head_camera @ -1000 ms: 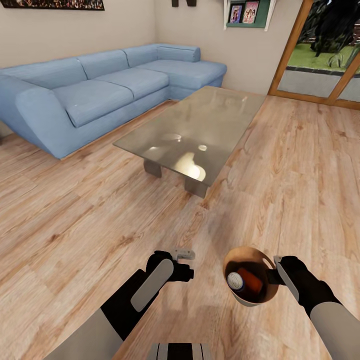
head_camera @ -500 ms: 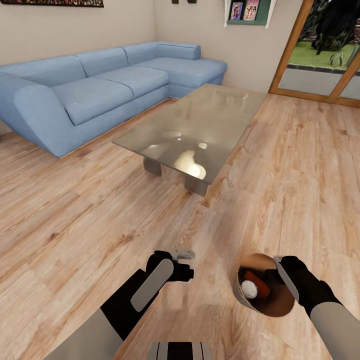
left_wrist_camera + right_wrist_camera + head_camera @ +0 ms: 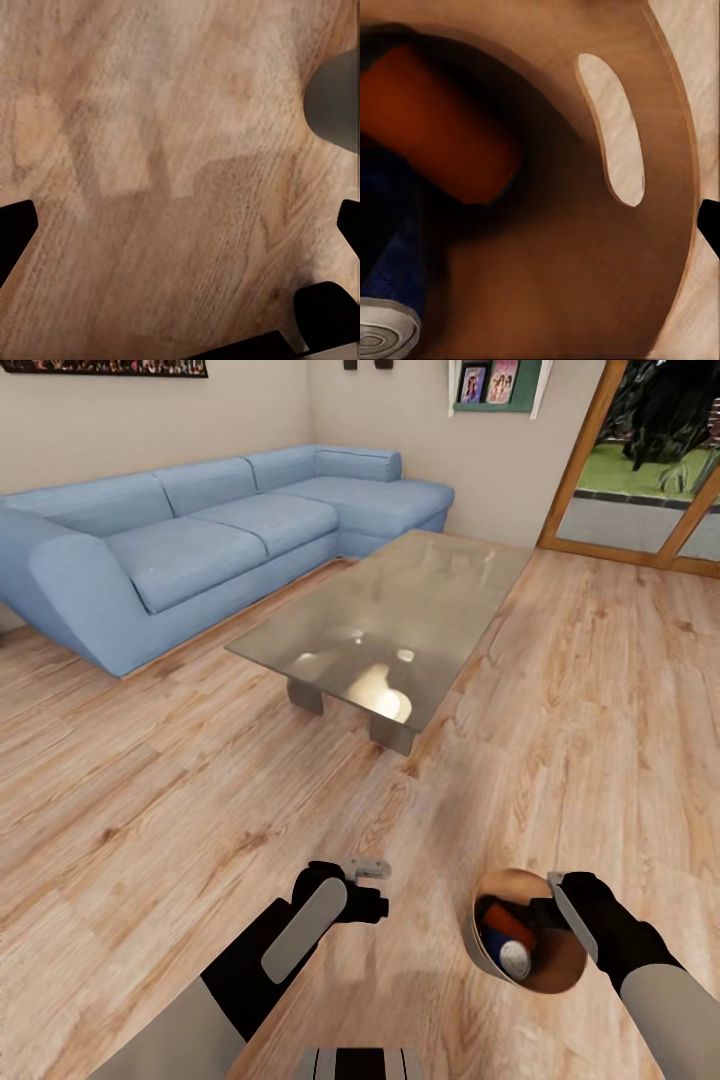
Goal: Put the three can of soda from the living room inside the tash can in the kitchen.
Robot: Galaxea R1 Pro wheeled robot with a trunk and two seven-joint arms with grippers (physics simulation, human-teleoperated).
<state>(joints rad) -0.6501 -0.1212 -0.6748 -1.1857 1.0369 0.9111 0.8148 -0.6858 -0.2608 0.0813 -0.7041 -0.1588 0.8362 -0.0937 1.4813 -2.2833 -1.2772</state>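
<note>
Brown tash can [image 3: 560, 972] with soda cans [image 3: 508, 943], rim in open right claw [image 3: 553, 905].

We see a wood plank floor [image 3: 150, 800] running across the whole room in warm, light brown boards. On it, toward the far left wall, stands a long blue corner sofa [image 3: 200, 540], its short arm reaching into the far corner. Just beside the sofa, near the middle of the floor, stands a glass coffee table [image 3: 400, 620] on two grey block legs, its top bare and shining with reflected light. At the floor's far right edge we see a wood-framed glass door [image 3: 640, 470].
</note>
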